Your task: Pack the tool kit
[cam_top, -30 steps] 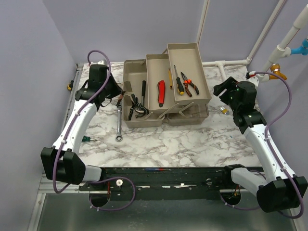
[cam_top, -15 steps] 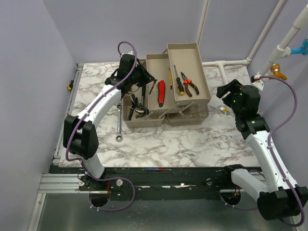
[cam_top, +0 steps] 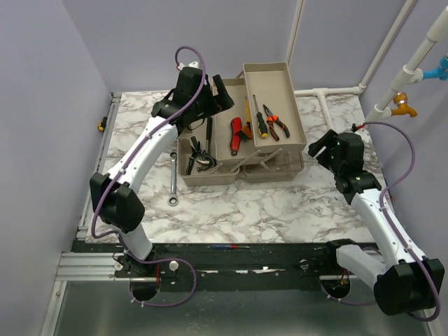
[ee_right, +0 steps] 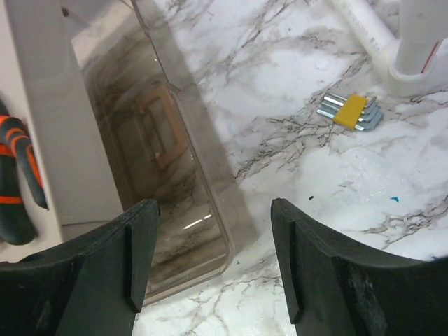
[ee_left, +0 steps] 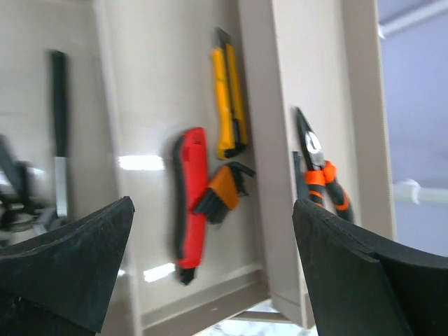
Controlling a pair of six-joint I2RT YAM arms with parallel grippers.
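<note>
Left gripper (ee_left: 211, 204) gapes above red cutter (ee_left: 187, 210)

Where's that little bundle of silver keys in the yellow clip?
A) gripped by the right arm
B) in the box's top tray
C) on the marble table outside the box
C: the bundle of silver keys in a yellow clip lies on the white marble table, apart from the beige toolbox's smoky lid.
</note>
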